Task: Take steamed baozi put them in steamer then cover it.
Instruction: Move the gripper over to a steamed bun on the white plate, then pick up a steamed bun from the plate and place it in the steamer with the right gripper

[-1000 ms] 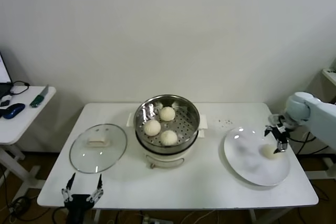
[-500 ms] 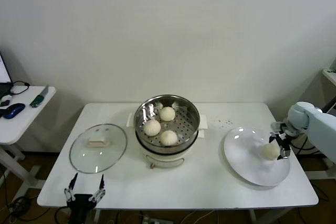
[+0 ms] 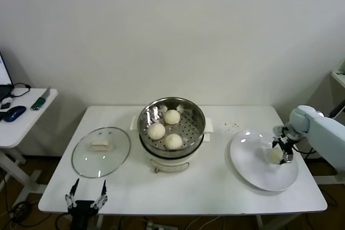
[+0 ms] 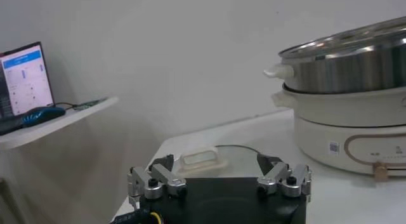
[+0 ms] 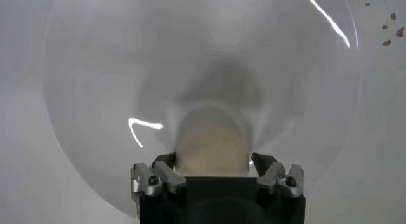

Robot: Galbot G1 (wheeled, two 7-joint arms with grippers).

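My right gripper (image 3: 282, 152) sits low over the white plate (image 3: 253, 171) at the right end of the table (image 3: 215, 189), its fingers standing on either side of the last baozi (image 3: 276, 155). From my wrist the bun (image 5: 211, 146) fills the gap between the fingers, but I cannot tell whether they press it yet or only flank it. I judge it soft, light and easily dented, with a smooth skin that may slip or stick, so I would take it across its widest girth, low on the dome, with gentle pressure. Three baozi (image 3: 172, 117) already lie in the steel steamer (image 3: 197, 114) at the table's middle. The glass lid (image 3: 101, 152) lies flat to the steamer's left. My left gripper (image 3: 85, 199) waits spread wide at the table's front edge, near that lid.
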